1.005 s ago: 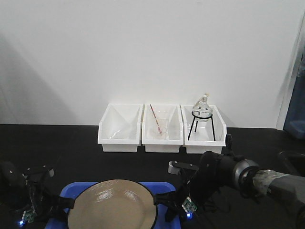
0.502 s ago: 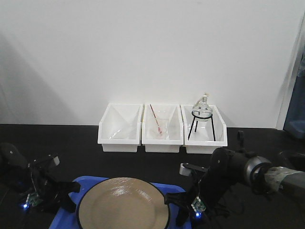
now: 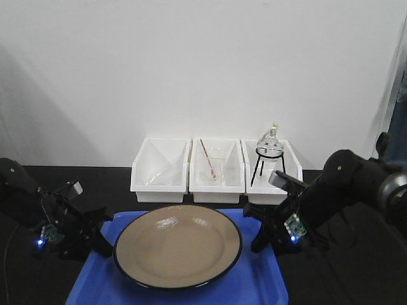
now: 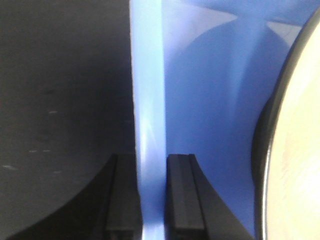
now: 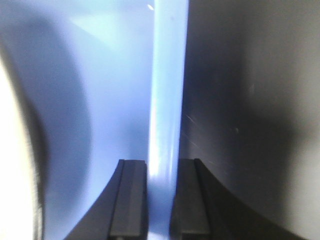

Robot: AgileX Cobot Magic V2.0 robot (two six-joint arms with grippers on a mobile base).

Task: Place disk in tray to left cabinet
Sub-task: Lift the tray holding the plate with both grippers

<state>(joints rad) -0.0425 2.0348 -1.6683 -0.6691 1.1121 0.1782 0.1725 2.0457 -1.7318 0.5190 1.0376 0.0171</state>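
While I am holding the tray [image 3: 261,283] from both sides, my left gripper [image 4: 149,170] is pinching its left rim, jaws narrowed onto the blue edge, which is running straight between them. My right gripper [image 5: 160,172] is pinching the right rim the same way. The disk [image 3: 178,244] is lying flat in the tray, tan face up, black rim near both side walls. The tray is held up square in front of three white bins [image 3: 216,168] above the dark desk [image 3: 114,184]. Its near end is running out of frame, so I cannot tell its long axis.
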